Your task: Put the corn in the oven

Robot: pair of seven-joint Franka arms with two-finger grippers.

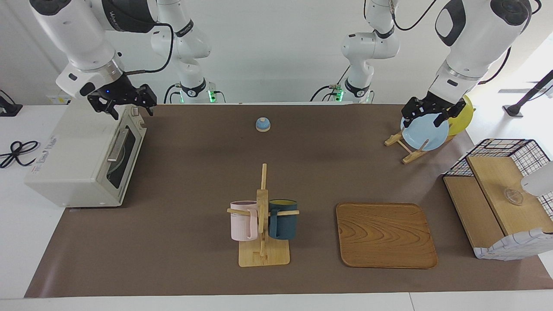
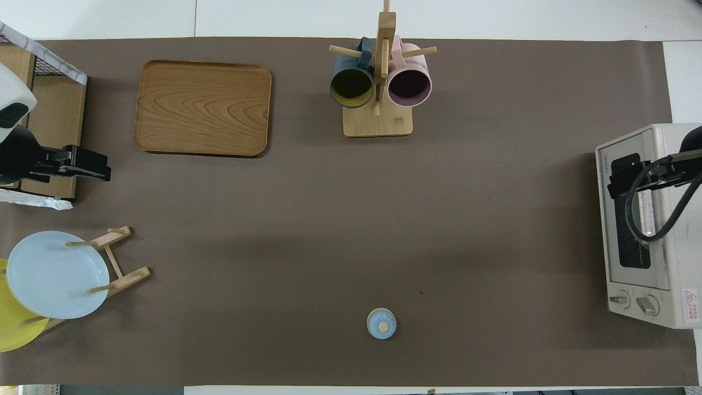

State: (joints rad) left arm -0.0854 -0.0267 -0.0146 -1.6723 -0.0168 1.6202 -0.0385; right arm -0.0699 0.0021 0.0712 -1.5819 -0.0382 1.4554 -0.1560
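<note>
The cream-white oven stands at the right arm's end of the table, its dark glass door shut; it also shows in the overhead view. The corn does not show in either view. My right gripper hangs open and empty by the oven, and shows over the oven door in the overhead view. My left gripper is open and empty at the left arm's end, and shows by the wire basket in the overhead view.
A wooden rack holds a blue plate and a yellow plate. A wire basket with wooden shelves stands at the left arm's end. A wooden tray, a mug stand with a pink and a dark mug and a small blue knobbed lid lie mid-table.
</note>
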